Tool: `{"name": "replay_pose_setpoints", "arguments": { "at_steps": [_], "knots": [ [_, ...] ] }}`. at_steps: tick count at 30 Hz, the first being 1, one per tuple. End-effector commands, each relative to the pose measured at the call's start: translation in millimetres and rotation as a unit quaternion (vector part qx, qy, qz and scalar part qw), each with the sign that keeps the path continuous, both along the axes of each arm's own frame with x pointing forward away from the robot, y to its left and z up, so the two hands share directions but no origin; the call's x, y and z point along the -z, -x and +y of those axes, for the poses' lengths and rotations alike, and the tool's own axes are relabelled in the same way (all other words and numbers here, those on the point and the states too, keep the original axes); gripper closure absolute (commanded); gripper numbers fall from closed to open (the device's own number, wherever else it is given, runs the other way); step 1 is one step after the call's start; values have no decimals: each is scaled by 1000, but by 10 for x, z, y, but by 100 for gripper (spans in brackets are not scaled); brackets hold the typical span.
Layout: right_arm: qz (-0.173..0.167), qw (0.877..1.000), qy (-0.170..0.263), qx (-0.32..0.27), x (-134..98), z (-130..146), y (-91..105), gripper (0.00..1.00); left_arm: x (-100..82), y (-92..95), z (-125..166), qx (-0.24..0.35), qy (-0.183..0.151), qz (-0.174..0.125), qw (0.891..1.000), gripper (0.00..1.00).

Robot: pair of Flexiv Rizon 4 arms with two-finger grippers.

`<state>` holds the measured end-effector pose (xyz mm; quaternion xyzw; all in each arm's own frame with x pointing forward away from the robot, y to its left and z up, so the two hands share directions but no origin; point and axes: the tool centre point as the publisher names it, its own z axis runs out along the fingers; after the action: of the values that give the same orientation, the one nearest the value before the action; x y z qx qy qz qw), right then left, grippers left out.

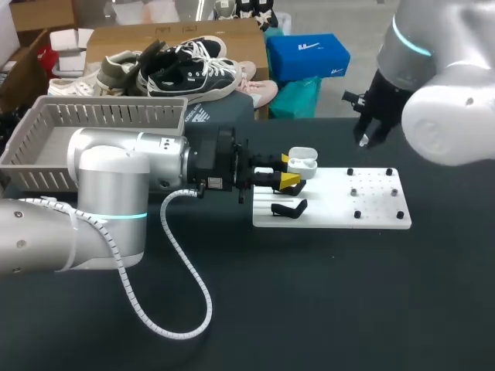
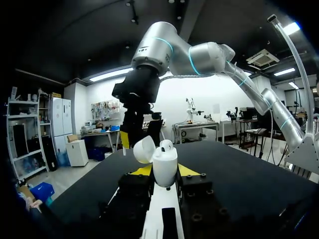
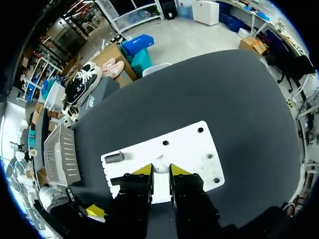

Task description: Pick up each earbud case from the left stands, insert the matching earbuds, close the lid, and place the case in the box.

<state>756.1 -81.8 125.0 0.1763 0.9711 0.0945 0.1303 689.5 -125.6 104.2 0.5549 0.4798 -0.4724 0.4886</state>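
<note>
My left gripper [image 1: 289, 171] is shut on a white earbud case [image 1: 303, 163] and holds it level over the left end of the white board [image 1: 332, 218]. In the left wrist view the case [image 2: 164, 162] stands upright between the yellow tips, with its lid [image 2: 143, 149] open and one earbud [image 2: 167, 145] seated inside. High above the board's far right edge hangs my right gripper [image 1: 367, 137]. Its own view shows that gripper [image 3: 160, 171] nearly closed on a small white earbud [image 3: 160, 164], looking down on the board [image 3: 189, 149].
A black stand [image 1: 290, 208] lies on the board just in front of the held case. Several small black pegs [image 1: 375, 193] dot the board's right half. A grey slatted basket [image 1: 116, 116] stands at the back left of the table. My left arm's white cable [image 1: 186, 270] loops over the front.
</note>
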Motion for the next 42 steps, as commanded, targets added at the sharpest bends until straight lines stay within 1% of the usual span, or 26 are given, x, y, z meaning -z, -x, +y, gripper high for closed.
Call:
{"name": "replay_pose_setpoints", "arguments": {
  "at_steps": [1,4,8,9,13,17,20,24,27,30,35,39,42],
  "knots": [
    [33,998,-6,-53,-571,31,293,100,6,-11,-4,1,1,0,1000,100],
    [61,993,-4,-105,-726,158,430,100,6,-11,-4,1,1,0,1000,100],
    [69,985,-3,-160,-852,336,610,100,6,-11,-4,1,1,0,1000,100],
    [71,982,-3,-175,-867,375,643,100,6,-11,-4,1,1,0,1000,100],
    [91,965,-26,-247,-896,531,763,100,6,-11,-4,1,1,0,1000,100],
    [88,953,-20,-291,-877,667,861,100,6,-11,-4,1,1,0,1000,100],
    [85,948,-14,-307,-847,763,897,100,6,-11,-4,1,1,0,1000,100],
    [79,945,-8,-318,-806,862,895,100,6,-11,-4,1,1,0,1000,100],
    [74,945,-4,-319,-783,937,889,100,6,-11,-4,1,1,0,1000,100],
    [71,944,-4,-321,-794,1026,922,100,6,-11,-4,1,1,0,1000,100],
    [52,950,22,-308,-774,1120,967,100,6,-11,-4,1,1,0,1000,100],
    [49,951,37,-303,-712,1130,994,100,6,-11,-4,1,1,0,1000,100],
    [52,951,41,-301,-674,1134,992,100,6,-11,-4,1,1,0,1000,100]
  ]
}}
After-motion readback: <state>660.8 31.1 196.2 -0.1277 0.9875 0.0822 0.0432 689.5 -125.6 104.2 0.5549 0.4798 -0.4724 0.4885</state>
